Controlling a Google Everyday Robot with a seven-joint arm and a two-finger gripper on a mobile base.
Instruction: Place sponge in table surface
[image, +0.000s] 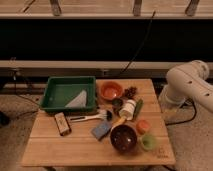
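Camera view is leaving the gripper off-frame right, its state unknowable; hanging still, away from the lower-centre sponge, it should be clearing the bowl.

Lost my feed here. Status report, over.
Gripper out of view; only the arm shows, beside the table. Sponge lies on table, next to dark bowl. Spoon, brush close by.

Sponge on table surface, tool off-frame
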